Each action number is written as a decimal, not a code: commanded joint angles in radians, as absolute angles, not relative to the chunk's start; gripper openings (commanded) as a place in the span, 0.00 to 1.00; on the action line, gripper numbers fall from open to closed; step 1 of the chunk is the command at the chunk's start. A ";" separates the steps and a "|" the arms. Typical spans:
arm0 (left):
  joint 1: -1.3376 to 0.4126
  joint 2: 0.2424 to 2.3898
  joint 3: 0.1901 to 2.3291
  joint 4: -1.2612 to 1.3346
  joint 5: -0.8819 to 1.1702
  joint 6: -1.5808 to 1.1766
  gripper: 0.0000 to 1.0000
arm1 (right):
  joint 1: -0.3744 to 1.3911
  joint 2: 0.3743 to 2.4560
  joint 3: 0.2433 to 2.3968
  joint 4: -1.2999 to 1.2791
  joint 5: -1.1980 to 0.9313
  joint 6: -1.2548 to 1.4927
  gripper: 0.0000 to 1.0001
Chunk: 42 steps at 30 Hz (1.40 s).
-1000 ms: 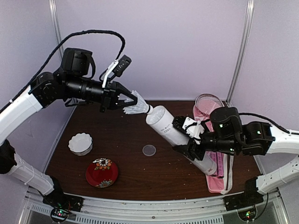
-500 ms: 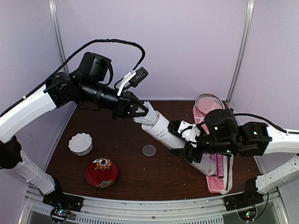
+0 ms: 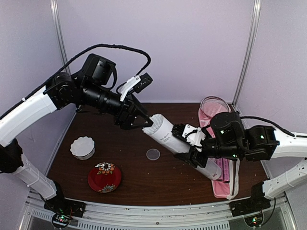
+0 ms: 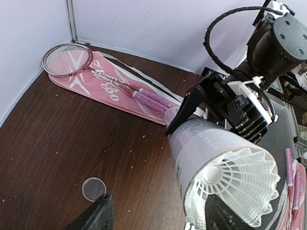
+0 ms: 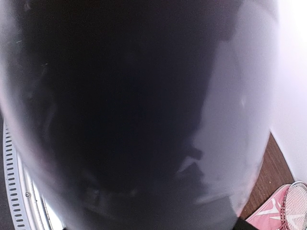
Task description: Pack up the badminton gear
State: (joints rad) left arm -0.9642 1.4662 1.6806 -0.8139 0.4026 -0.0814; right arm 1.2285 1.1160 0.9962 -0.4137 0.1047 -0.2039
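Shuttlecock at the tube mouth
The right tool (image 3: 191, 143) squeezes the white tube (image 3: 165, 132). A shuttlecock (image 4: 240, 184) sits in its mouth, the left tool (image 3: 145, 122) spread wide beside it. Behind, the racquets (image 3: 213, 105) lie on the pink bag (image 3: 223, 189), not packed yet.

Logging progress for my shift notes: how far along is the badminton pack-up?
Done: a shuttlecock sits in the mouth of the tube. In hand: the right gripper holds that tube tilted; the left gripper is open beside its mouth. Left: the round lid is off, and the racquets lie on top of the pink bag, not inside.
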 commanded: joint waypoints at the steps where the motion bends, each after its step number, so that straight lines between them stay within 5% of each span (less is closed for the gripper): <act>1: -0.966 1.480 1.710 -0.833 0.387 -0.052 0.72 | 1.236 1.103 1.039 -0.368 0.098 -0.210 0.57; 25: -1.022 1.695 1.767 -0.770 0.487 -0.027 0.83 | 1.247 1.101 1.075 -0.317 0.086 -0.217 0.56; 42: -0.753 1.376 1.602 -0.664 0.526 -0.041 0.88 | 1.227 1.075 0.971 -0.327 0.166 -0.139 0.56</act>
